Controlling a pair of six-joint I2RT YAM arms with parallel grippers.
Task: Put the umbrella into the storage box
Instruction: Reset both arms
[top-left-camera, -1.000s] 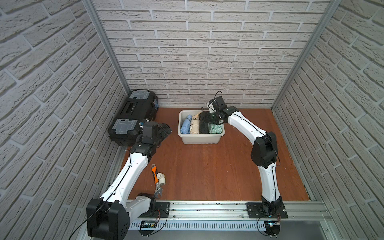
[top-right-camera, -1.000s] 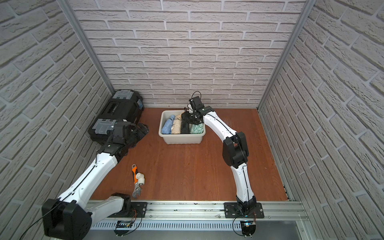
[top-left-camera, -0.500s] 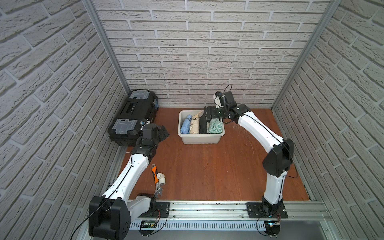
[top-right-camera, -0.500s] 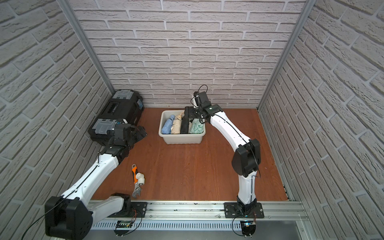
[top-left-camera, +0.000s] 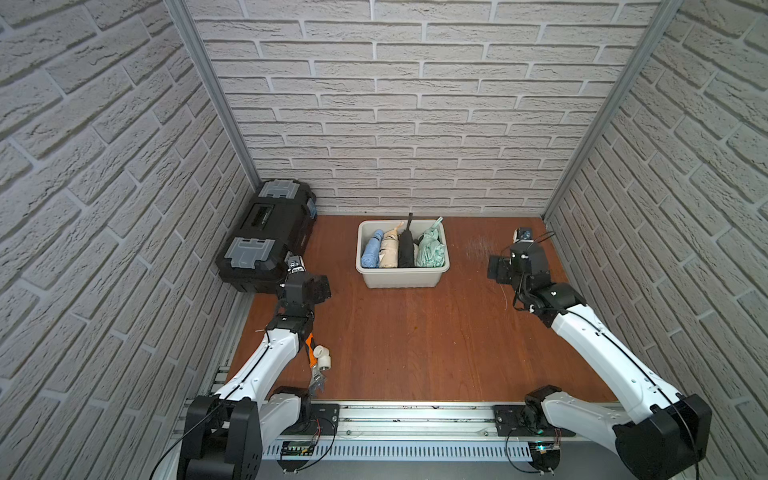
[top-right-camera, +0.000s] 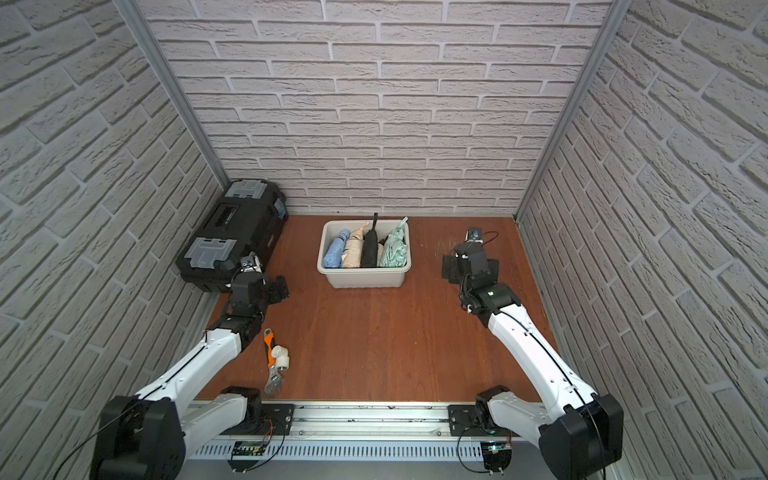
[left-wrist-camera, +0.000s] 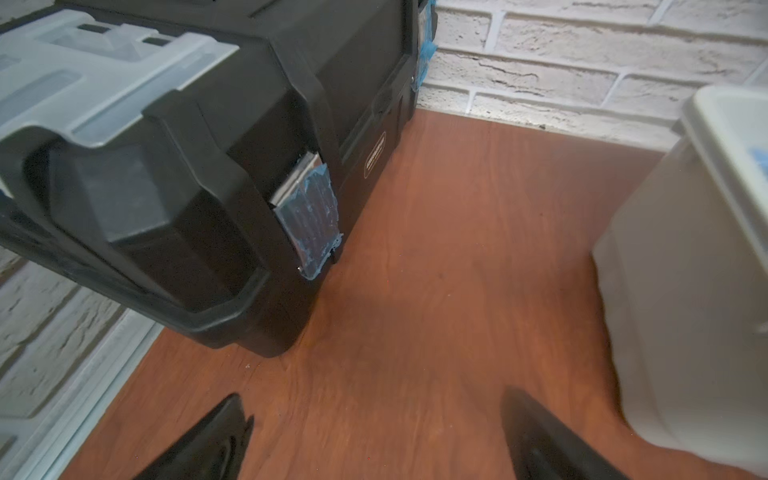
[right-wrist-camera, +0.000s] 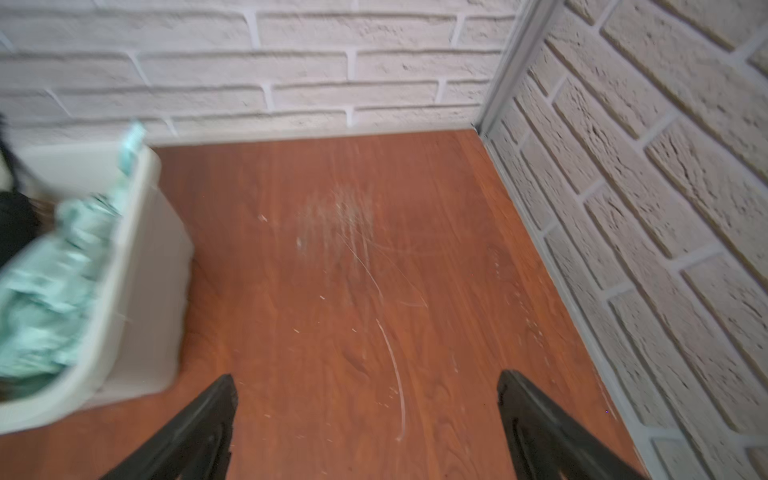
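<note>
My right gripper (right-wrist-camera: 365, 384) stands wide and empty over bare floor (right-wrist-camera: 353, 270) near the storage box (top-left-camera: 402, 279), and my left gripper (left-wrist-camera: 374, 397) is wide and empty too. I judge the placing is done, so next I only park both arms. The black umbrella (top-left-camera: 406, 249) lies inside the box, long axis from near wall to far wall, thin end pointing over the far rim.

Black toolbox (top-left-camera: 266, 235) against the wall (top-left-camera: 124, 199), orange-handled wrench (top-right-camera: 269, 348) just beside a white pipe fitting (top-right-camera: 281, 358)
</note>
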